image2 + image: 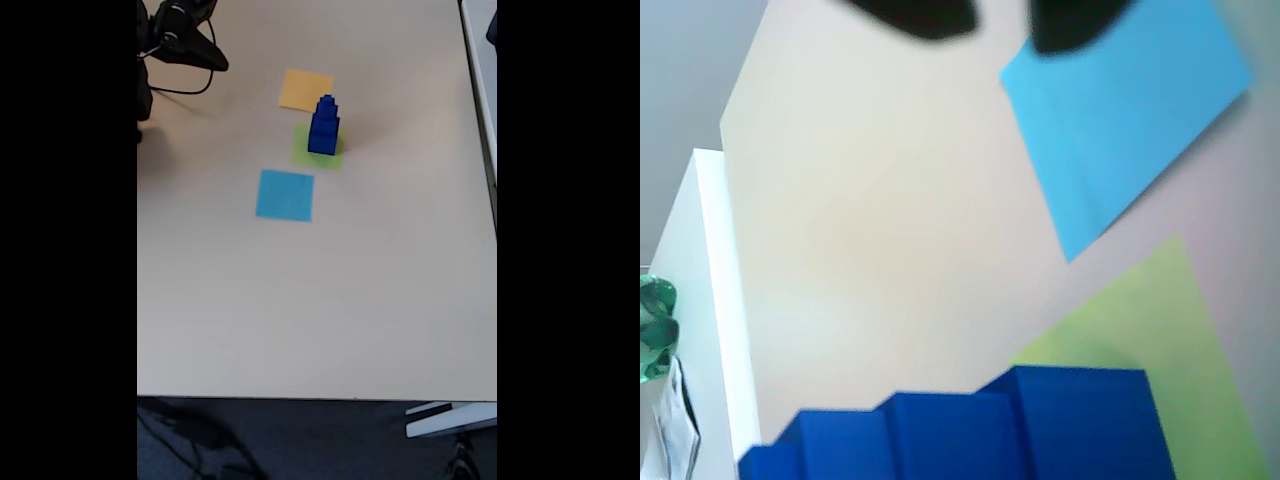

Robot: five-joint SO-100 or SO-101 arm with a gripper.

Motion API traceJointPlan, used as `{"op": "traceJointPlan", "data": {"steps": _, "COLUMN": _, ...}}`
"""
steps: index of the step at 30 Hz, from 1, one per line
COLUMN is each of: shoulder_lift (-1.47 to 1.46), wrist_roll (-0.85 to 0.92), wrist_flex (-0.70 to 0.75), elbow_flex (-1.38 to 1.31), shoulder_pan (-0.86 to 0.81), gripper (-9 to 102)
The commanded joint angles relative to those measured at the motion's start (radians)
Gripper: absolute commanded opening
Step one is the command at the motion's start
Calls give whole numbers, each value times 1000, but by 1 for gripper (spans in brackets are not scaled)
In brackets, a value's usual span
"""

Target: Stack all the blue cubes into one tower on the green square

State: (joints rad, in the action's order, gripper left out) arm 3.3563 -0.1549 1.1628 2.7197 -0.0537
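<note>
A: Hand [205,58] state?
B: Can't tell how open; holds nothing, well clear of the green square [318,147].
A: Blue cubes [324,127]?
B: Stacked in one tower on the green square. Judged done; retreat without swinging near it.

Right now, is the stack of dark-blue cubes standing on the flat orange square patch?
No, the dark-blue cube tower stands on the flat light-green square patch.
</note>
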Motion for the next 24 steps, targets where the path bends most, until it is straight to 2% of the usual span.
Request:
{"op": "traceJointPlan", "data": {"steps": 1, "shoulder_lift": 25, "wrist_roll": 54, "wrist_flex": 21, "elbow_flex": 17, "shoulder_pan": 38, "gripper": 0}}
{"op": "traceJointPlan", "data": {"steps": 5, "shoulder_lift": 25, "wrist_roll": 0, "wrist_flex": 37, "elbow_flex": 46, "shoulder_pan": 78, "gripper": 0}}
{"op": "traceJointPlan", "data": {"steps": 10, "shoulder_lift": 25, "wrist_roll": 21, "wrist_flex": 66, "elbow_flex": 112, "shoulder_pan": 78, "gripper": 0}}
{"op": "traceJointPlan", "data": {"steps": 24, "shoulder_lift": 25, "wrist_roll": 107, "wrist_flex": 23, "elbow_flex": 348, "shoulder_pan": 77, "gripper": 0}}
